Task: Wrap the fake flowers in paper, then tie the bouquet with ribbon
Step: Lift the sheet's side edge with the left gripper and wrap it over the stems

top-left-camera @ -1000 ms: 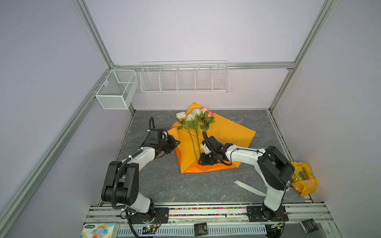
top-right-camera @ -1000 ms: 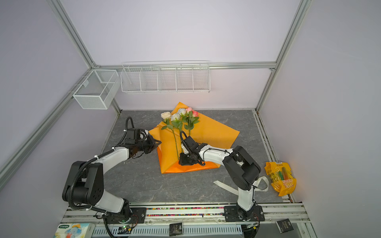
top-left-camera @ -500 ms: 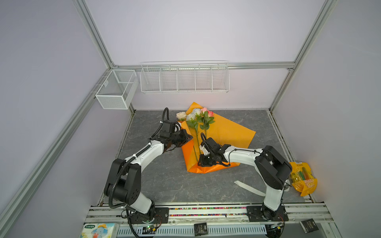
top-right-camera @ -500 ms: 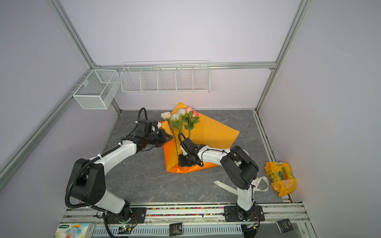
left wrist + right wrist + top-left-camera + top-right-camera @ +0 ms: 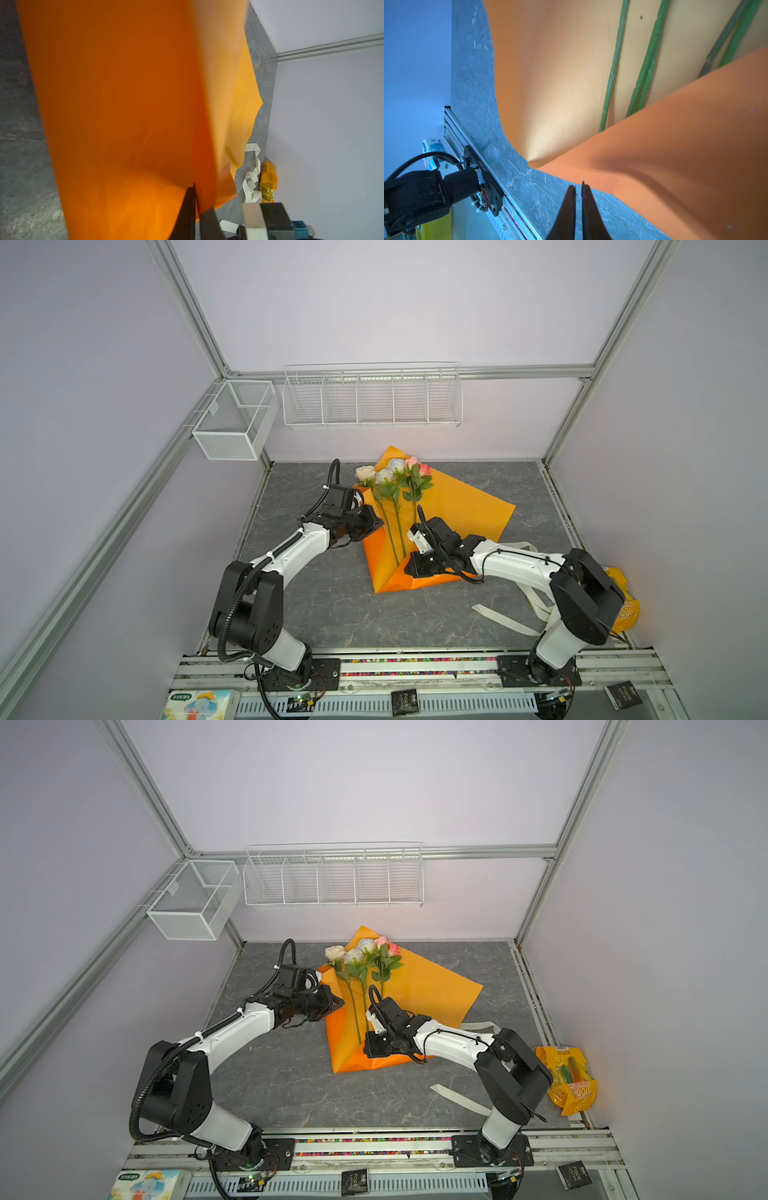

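My left pincer (image 5: 196,204) clamps the orange sheet (image 5: 124,104); right pincer (image 5: 577,188) nearly together, bottom centre, at the sheet's folded edge.

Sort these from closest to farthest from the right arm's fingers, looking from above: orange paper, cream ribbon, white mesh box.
1. Orange paper wrapping sheet, right beside the right arm's fingers.
2. Cream ribbon strip, lying flat to the front-right.
3. White wire-mesh box, up on the left wall.
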